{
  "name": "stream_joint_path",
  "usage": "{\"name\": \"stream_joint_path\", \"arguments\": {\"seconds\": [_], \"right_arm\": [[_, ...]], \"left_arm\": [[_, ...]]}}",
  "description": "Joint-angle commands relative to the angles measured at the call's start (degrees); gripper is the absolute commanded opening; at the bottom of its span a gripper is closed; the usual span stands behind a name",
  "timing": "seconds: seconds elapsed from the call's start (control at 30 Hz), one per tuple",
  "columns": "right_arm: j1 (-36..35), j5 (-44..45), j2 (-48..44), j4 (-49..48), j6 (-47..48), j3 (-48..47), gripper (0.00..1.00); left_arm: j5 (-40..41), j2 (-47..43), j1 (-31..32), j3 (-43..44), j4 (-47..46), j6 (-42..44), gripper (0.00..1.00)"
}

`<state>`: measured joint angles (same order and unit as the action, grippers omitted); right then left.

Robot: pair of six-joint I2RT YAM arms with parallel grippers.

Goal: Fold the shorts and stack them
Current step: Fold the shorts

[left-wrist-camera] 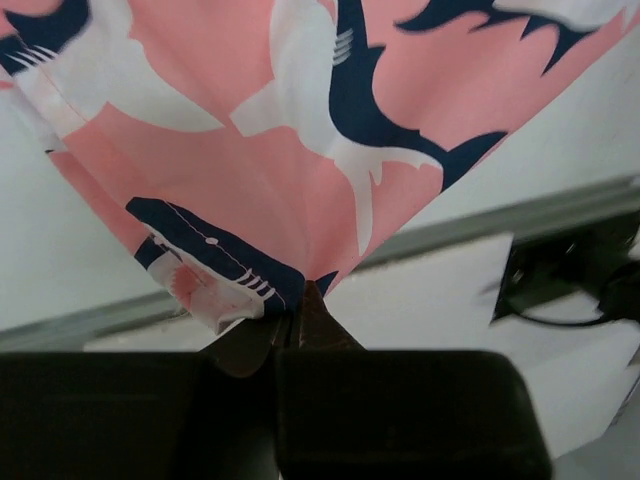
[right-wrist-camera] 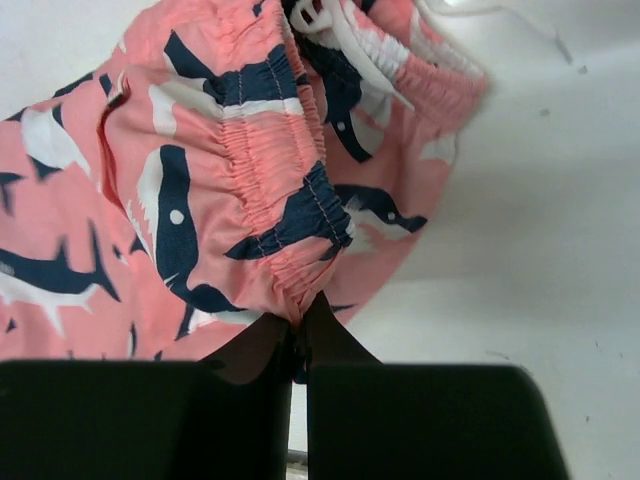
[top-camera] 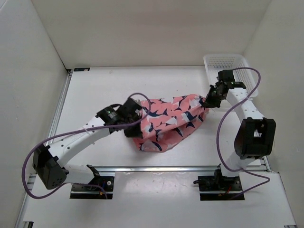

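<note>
**Grippers.** The left gripper [left-wrist-camera: 300, 303] is clenched on a thin edge of the shorts [top-camera: 167, 121]. Its wrist view shows the fabric fanning up and away from the pinched tips. The right gripper [right-wrist-camera: 301, 312] is likewise clamped shut on the cloth, holding the gathered waistband [right-wrist-camera: 283, 160] directly ahead of its tips. The white drawstring [right-wrist-camera: 352, 52] lies further beyond them.

**Location of the garment.** The shorts span the gap between the two grippers. The middle sags and bunches toward the near side, below the line joining the tips, and appears to rest on the table [top-camera: 104, 90]. The white mesh basket [top-camera: 227, 60] stands just behind the right gripper and is apart from the cloth.

**Handling assessment.**
- **Weight and stiffness:** The fabric looks light, thin and wholly limp. It drapes and creases wherever it is unsupported and will not hold a fold line unaided.
- **Waistband:** The elastic band is thicker and ruched, so it offers the firmer purchase.
- **Hem edge:** The single-layer edge at the left tips is likely to slip under tension.
- **Snag risk:** The loose drawstring could catch.

**Recommended holds.** Grasp the waistband corners or seamed hem corners, pinching through all layers. Keep even tension between the tips so the panel flattens before it is laid down.
</note>
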<state>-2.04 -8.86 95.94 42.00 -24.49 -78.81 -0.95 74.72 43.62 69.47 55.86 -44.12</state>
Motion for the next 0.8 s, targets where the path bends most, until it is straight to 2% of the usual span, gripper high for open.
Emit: {"name": "stream_joint_path", "arguments": {"seconds": [0.0, 0.17, 0.2, 0.23, 0.27, 0.3, 0.33, 0.4, 0.47, 0.57, 0.7, 0.77], "right_arm": [[-0.33, 3.23, -6.27, 0.37, -0.29, 3.38, 0.0], [0.2, 9.46, -12.26, -0.33, -2.13, 11.72, 0.0], [0.2, 10.44, -12.27, -1.03, -2.14, 12.61, 0.06], [0.2, 11.32, -12.88, -3.91, -2.14, 13.67, 0.19], [0.2, 12.02, -12.88, -4.64, -2.14, 14.72, 0.54], [0.2, 12.72, -12.28, -4.64, -2.14, 14.73, 0.63], [0.2, 12.73, -12.27, -4.64, -2.14, 14.21, 0.71], [0.2, 12.73, -13.84, -4.64, -3.28, 14.21, 0.74], [0.2, 13.34, -16.82, -4.64, -3.98, 14.73, 0.74], [0.2, 12.65, -19.99, -4.64, -3.99, 17.19, 0.74], [0.2, 10.8, -21.93, -4.64, -3.99, 20.44, 0.73], [0.2, 10.8, -22.82, -4.64, -3.99, 22.45, 0.73]], "left_arm": [[1.39, -2.39, 6.73, -3.81, 0.04, -6.5, 0.1], [1.39, 1.73, 14.12, -8.03, 0.04, -9.84, 0.1], [1.39, 2.7, 14.13, -8.04, 0.04, -9.85, 0.12], [1.39, 3.76, 14.13, -8.04, 0.04, -9.85, 0.31], [2.09, 5.77, 14.13, -7.34, 0.04, -9.32, 0.39], [2.09, 6.57, 14.13, -6.64, 0.83, -9.32, 0.51], [3.22, 7.1, 14.13, -5.76, 2.14, -9.32, 0.83], [5.51, 7.11, 14.13, -4.44, 3.46, -10.36, 1.0], [7.01, 6.41, 14.13, -4.43, 4.61, -11.69, 1.0], [6.06, 5.09, 11.24, -9.17, 3.22, -13.18, 0.97], [1.93, 3.94, 5.45, -18.38, -4.95, -13.71, 0.97], [-2.63, 5.87, 3.85, -19.02, -11.62, -10.48, 1.0]]}}
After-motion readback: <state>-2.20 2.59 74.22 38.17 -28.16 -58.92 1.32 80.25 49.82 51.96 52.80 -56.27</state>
